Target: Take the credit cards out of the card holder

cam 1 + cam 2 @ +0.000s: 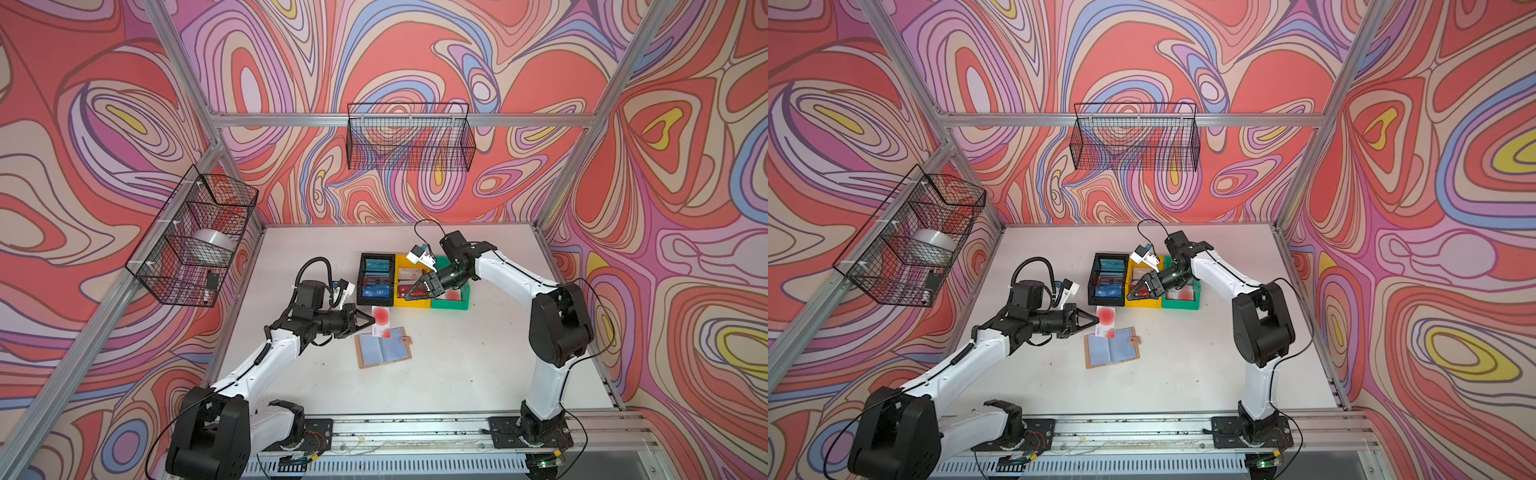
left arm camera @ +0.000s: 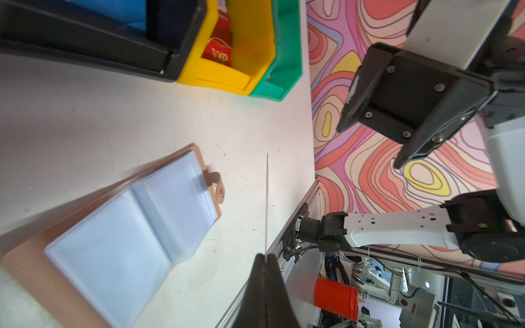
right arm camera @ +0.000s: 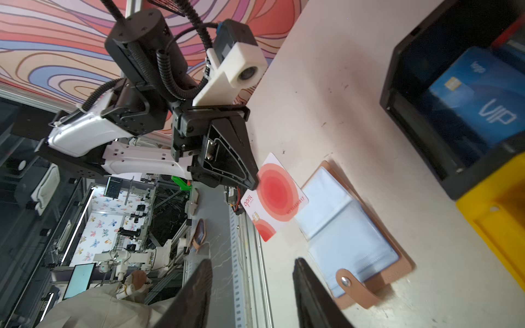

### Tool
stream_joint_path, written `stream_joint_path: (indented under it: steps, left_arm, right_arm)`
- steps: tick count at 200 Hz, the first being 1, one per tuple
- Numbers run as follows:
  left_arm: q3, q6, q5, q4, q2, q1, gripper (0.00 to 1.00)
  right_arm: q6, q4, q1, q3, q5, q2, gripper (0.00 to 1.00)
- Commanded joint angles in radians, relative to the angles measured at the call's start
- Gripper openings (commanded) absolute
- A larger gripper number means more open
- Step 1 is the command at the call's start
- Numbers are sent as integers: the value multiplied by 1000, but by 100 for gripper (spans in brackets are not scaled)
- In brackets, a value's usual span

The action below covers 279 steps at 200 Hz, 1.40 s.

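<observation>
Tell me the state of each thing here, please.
card holder, open, lying flat, sleeves look empty
pale card, out, pinched by left gripper
left gripper, shut on pale card
right gripper, open, empty, near yellow bin
black bin, holds blue VIP cards
yellow bin, holds red card

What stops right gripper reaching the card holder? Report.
Likely yes: right gripper hangs open over the yellow bin, card holder lies uncovered tab-side, left gripper holds a card at the opposite corner.

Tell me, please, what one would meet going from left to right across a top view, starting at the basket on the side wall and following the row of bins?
wire basket → black bin → yellow bin → green bin
</observation>
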Motion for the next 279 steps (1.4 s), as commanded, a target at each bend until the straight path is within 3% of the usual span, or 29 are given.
stream_joint_path:
  steps: [1,71,106,154,179,199,210,240,261,279]
  left_arm:
    - [42,-41,95,156,21,-4,0]
    - [97,-81,133,291,117,-70,0]
    - [102,-86,132,303,144,-79,0]
    - [102,-91,125,302,153,-80,0]
    - [105,-81,117,281,148,-80,0]
    - [105,-74,108,268,149,-80,0]
    - [105,-74,105,264,150,-80,0]
    - [101,-69,85,250,143,-78,15]
    - [101,-63,72,237,137,-78,17]
    - [101,-62,66,232,140,-78,17]
  right_arm:
    - [-62,-74,10,15,-90,41,50]
    - [-144,-147,14,57,-138,99,51]
    - [-203,-205,28,89,-167,124,46]
    - [-293,-316,49,124,-176,163,35]
    - [-323,-355,55,134,-175,173,16]
    - [-356,-391,57,146,-174,176,11]
    - [-350,-387,58,144,-169,171,10]
    - [-285,-323,58,122,-161,144,7]
    - [-141,-204,58,87,-147,113,2]
    - [-102,-170,59,73,-136,93,1]
